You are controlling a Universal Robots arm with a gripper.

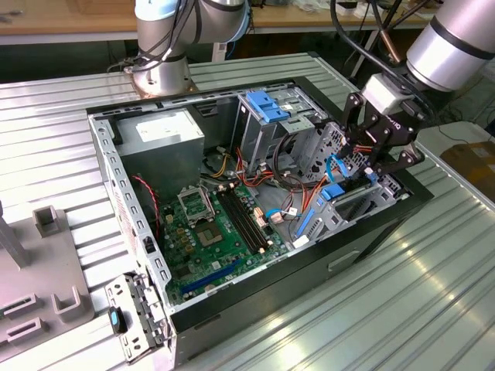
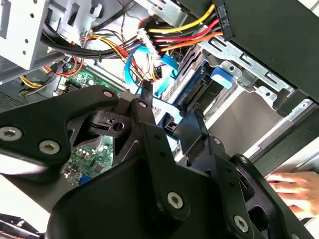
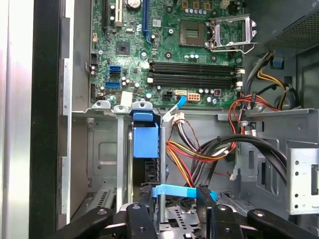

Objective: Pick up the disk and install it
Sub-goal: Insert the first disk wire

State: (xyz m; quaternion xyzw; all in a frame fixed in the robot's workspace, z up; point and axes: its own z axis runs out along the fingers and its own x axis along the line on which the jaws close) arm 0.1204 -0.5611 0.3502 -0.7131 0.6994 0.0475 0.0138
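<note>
My gripper (image 1: 370,164) hangs over the drive cage at the front of the open computer case (image 1: 116,178), on the exterior view's right. In the first wrist view its two black fingers (image 3: 137,216) stand on either side of a loose blue cable, with grey perforated metal below it. The fingers look part open. In the second wrist view the gripper (image 2: 172,107) points down into the cage, where grey metal and a blue tab (image 2: 222,77) show.
A green motherboard (image 1: 213,224) lies in the case, with the power supply (image 1: 158,135) behind it. A blue bracket (image 1: 267,104) tops the tall metal bay. Coloured cable bundles (image 3: 199,149) and a thin blue cable (image 1: 332,166) run beside the cage. A hand (image 2: 291,186) rests outside the case.
</note>
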